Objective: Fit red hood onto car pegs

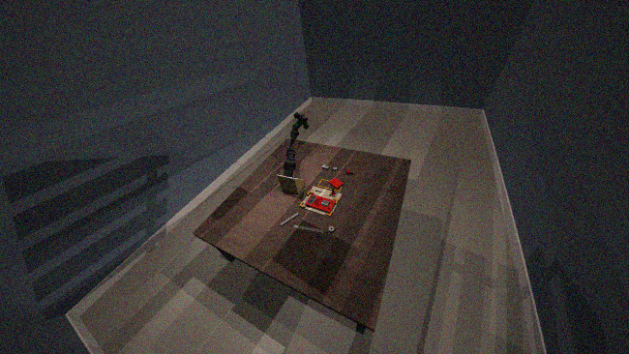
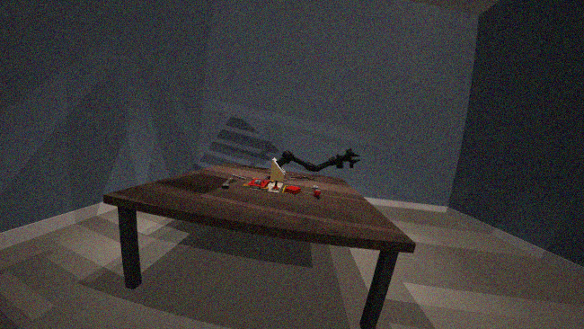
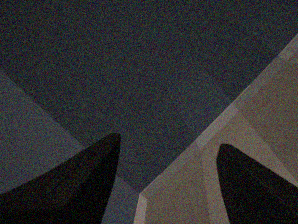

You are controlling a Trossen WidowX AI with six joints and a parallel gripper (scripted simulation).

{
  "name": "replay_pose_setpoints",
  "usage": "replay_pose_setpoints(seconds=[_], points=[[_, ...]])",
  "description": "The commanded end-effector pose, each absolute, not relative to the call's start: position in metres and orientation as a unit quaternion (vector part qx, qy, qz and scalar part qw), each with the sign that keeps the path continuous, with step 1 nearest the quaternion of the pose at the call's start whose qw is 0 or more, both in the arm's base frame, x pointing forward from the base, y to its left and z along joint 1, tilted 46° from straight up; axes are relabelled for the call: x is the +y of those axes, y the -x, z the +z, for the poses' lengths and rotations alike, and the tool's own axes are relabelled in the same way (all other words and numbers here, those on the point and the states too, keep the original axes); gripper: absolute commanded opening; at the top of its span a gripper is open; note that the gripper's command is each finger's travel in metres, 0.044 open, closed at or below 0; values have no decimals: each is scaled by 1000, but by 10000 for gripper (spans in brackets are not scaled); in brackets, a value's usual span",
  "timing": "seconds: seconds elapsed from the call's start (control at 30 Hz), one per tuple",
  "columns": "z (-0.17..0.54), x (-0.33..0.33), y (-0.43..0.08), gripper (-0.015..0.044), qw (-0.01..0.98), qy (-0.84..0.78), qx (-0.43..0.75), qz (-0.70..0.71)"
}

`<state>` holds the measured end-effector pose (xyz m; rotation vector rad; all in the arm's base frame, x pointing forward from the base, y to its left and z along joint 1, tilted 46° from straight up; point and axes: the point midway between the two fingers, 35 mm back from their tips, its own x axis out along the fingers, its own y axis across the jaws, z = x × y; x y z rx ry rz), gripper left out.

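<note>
The red hood (image 1: 336, 183) (image 2: 293, 190) lies on the table, flat roof seemingly up, beside a yellow outline (image 1: 320, 180). The red car chassis (image 1: 319, 205) (image 2: 261, 184) sits in the pale jig area, a little apart from the hood. Grey details show on its deck; the engine block and pegs are too small to make out surely. My gripper (image 1: 305, 122) (image 2: 358, 159) (image 3: 169, 147) is open and empty, raised high and well away from the hood and chassis. The wrist view shows only walls and floor between the fingers.
An upright tan panel (image 1: 290, 185) (image 2: 278, 172) stands between the arm's base and the jig. Two thin rods (image 1: 289, 219) (image 1: 308, 228) and a small round part (image 1: 331, 228) lie beyond the chassis. Small pale parts (image 1: 325, 166) and a small red part (image 1: 348, 172) (image 2: 317, 193) lie past the hood.
</note>
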<state>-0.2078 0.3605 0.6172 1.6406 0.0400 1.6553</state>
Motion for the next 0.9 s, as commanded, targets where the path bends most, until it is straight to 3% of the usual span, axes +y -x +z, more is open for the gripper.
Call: replay_pose_setpoints(seconds=[0.0, 0.27, 0.87], points=[[619, 358, 207, 247, 391, -650, 17, 652], [668, 277, 164, 440, 234, -761, 82, 599], [707, 84, -13, 440, -281, -862, 217, 362]])
